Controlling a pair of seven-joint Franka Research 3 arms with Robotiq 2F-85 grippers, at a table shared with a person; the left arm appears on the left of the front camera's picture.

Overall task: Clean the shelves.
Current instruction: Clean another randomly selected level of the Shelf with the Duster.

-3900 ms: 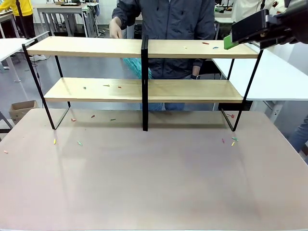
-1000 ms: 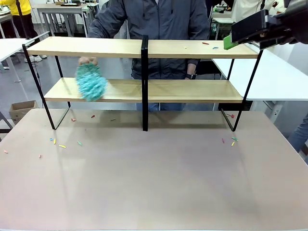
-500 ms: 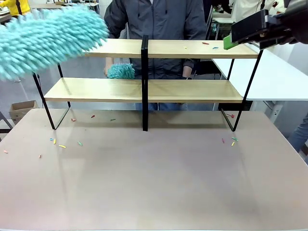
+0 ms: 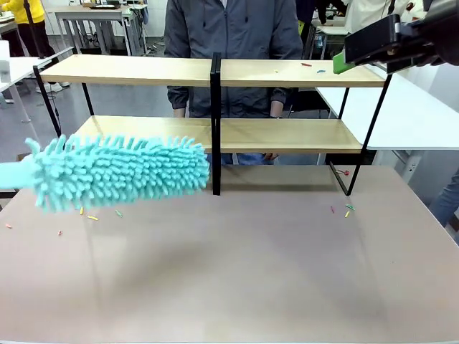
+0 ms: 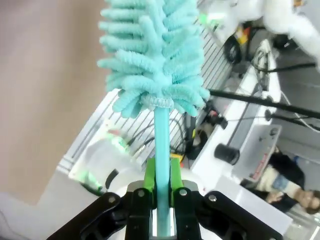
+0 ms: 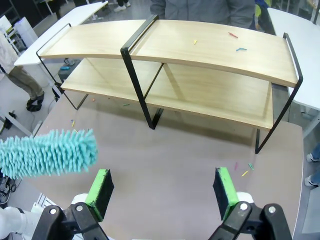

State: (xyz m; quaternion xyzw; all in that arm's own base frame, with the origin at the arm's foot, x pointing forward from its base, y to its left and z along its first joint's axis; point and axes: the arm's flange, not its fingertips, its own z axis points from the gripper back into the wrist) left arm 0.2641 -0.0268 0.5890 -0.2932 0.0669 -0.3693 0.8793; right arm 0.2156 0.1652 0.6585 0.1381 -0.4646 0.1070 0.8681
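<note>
The shelves (image 4: 287, 134) stand at the far side of the beige tabletop, with two light boards per tier on a black frame. Small coloured bits (image 4: 310, 67) lie on the top right board. My left gripper (image 5: 161, 197) is shut on the handle of a fluffy teal duster (image 4: 122, 172). The duster head hangs level in front of the lower left board, above the table. My right gripper (image 6: 162, 192) is open and holds nothing. It hovers high at the shelves' (image 6: 200, 50) right end, its green pad (image 4: 343, 63) near the top board.
A person (image 4: 233, 32) in a grey jacket stands behind the shelves with hands low. Coloured scraps lie on the tabletop (image 4: 237, 272) at the left (image 4: 90, 215) and the right (image 4: 346, 210). White tables flank both sides.
The big teal duster swung down from the upper left to in front of the lower left board. The person's small duster is gone from the lower shelf.
</note>
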